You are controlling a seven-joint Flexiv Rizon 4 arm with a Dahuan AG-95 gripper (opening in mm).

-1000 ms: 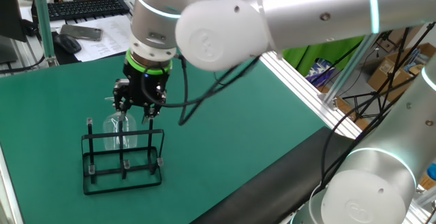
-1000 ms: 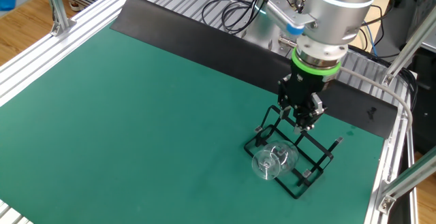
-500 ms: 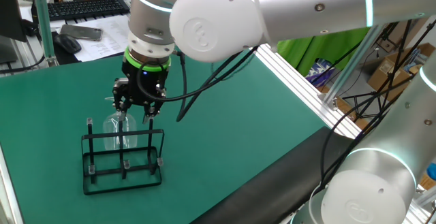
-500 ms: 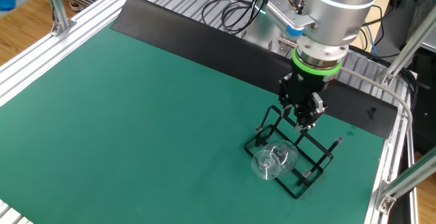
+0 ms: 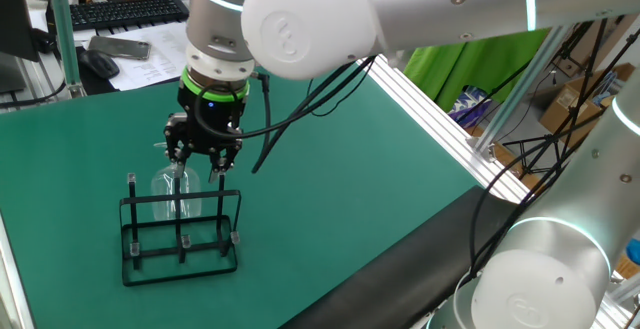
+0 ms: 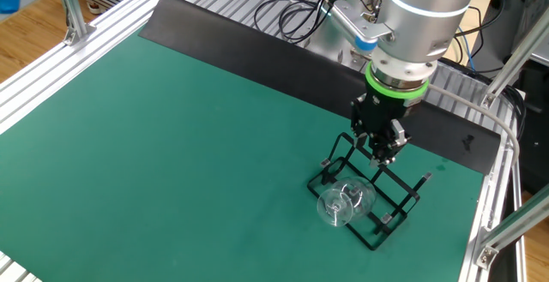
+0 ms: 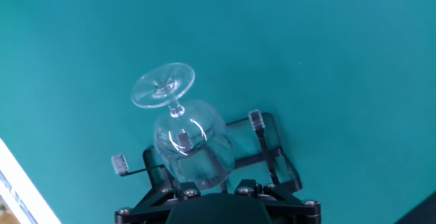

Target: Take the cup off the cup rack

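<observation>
Overhead, hand (image 5: 198,164) above racked cup (image 7: 182,135)

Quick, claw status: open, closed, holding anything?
Claw: fingers sit clear of the cup over the cup rack, partly open.

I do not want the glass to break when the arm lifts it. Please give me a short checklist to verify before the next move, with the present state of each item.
1. Gripper is clear of the cup, above the rack: ok.
2. Fingers closed on the bowl rim: no; they are partly open.
3. Cup is whole, no cracks seen: ok.
4. Cup is still hung on a post, tilted, foot pointing away from the gripper: ok, so it must slide off along the post.
5. Rack stands flat on the mat: ok.
6. Space above and around the rack is free for lifting: ok.
</observation>
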